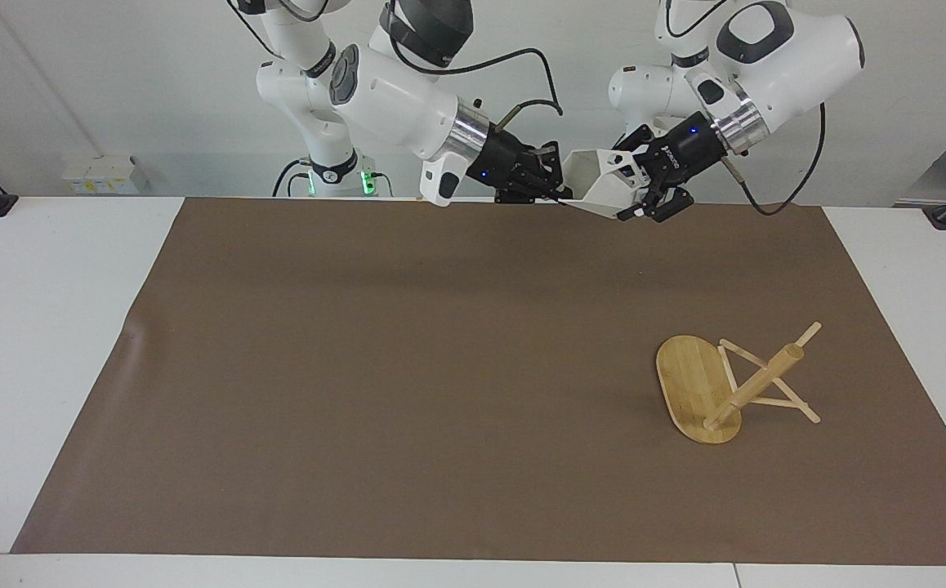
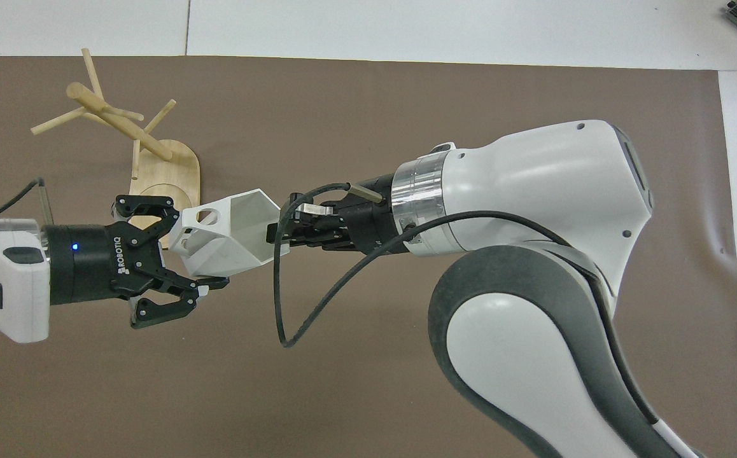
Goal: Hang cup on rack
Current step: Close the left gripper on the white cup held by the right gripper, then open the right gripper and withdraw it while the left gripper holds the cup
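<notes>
- The cup [image 2: 231, 232] is held in the air between the two grippers, over the brown mat [image 1: 408, 367] near the robots' edge of the worktop [image 1: 40, 327]. It lies on its side, the hexagonal mouth turned toward the right arm and the pierced handle toward the left arm.
- The left gripper [image 2: 200, 257] is seen closed on the cup at its handle end; the grip is judged firm.
- The right gripper [image 2: 279, 234] is at the cup's rim. Whether its fingers are clamped on the rim or parted cannot be told.
- The rack [image 1: 726, 384] stands upright on the mat toward the left arm's end of the worktop, well apart from the cup. Its oval base [image 1: 689, 384] lies flat, and the post stands up from it, with pegs that slant up.
- The step in hand is judged to be a handover of the cup from right arm to left arm.
- To do it well, the cup is best kept still by the left gripper until the right one is fully free of the rim; the right gripper is best drawn straight back so the rim is not dragged.
- The handle's hole should be left uncovered for a peg.
- The rack need not be stood up; a peg is to be found that slants upward.
</notes>
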